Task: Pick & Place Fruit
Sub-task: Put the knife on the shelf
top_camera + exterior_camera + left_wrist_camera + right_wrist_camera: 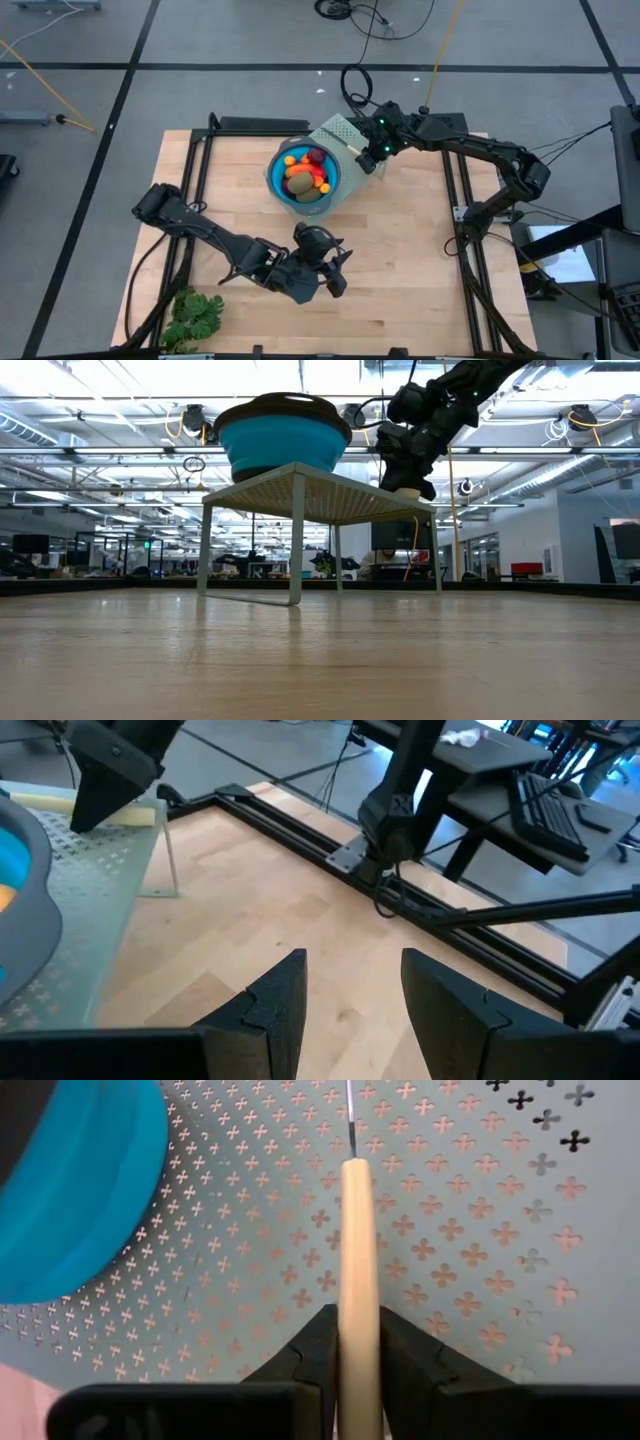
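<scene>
The fruit (305,172), orange, red, dark red and brown-green pieces, lies heaped in a blue bowl (283,190) (282,440) that stands on a pale perforated stand (340,130) (320,488). My right gripper (368,152) (358,1355) is over the stand to the right of the bowl, shut on a thin pale cream stick (357,1250) (112,813). My left gripper (335,268) (352,1005) hangs open over the bare tabletop in front of the stand, with nothing between its fingers. My right gripper pinches the cream stick's two long sides (358,1330) between its two fingers (312,1348), near one end of the stick. The fingers come from above and lie along either side of the stick. The stick lies level at the stand's top; whether it rests on it I cannot tell.
A leafy green bunch (195,318) lies at the table's near left corner. Black rails (195,180) (330,845) run along the table's left and right sides. Bare wood (400,250) lies between the stand and the near edge.
</scene>
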Robot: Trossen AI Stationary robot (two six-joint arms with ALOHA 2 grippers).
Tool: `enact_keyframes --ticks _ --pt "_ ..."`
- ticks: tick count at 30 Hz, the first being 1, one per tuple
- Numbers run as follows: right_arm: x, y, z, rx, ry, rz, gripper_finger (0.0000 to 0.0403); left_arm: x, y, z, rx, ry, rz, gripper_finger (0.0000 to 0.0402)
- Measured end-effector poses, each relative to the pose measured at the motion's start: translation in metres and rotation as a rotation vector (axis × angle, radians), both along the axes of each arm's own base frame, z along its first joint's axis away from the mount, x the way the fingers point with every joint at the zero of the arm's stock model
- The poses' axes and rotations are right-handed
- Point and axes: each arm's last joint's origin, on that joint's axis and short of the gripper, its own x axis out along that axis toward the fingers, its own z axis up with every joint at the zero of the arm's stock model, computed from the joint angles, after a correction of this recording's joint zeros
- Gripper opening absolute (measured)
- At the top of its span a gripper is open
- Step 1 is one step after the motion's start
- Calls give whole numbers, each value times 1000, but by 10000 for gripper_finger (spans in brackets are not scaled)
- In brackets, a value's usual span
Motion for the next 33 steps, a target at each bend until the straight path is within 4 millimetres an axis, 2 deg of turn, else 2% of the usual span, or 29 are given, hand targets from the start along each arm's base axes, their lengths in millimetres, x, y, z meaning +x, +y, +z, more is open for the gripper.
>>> enact_keyframes --ticks 10,20,24,33 --pt "1 -1 1 -39 -11 19 89 -1 -1 0 2 3 -7 161" --pt "0 -4 1 -55 0 0 90 -1 -1 0 -2 1 -4 161" --pt "0 -4 1 -48 -1 -7 79 -1 -1 0 -4 0 -3 161" --pt "-7 -13 1 22 -31 -48 70 -1 -1 0 -6 -1 -2 161"
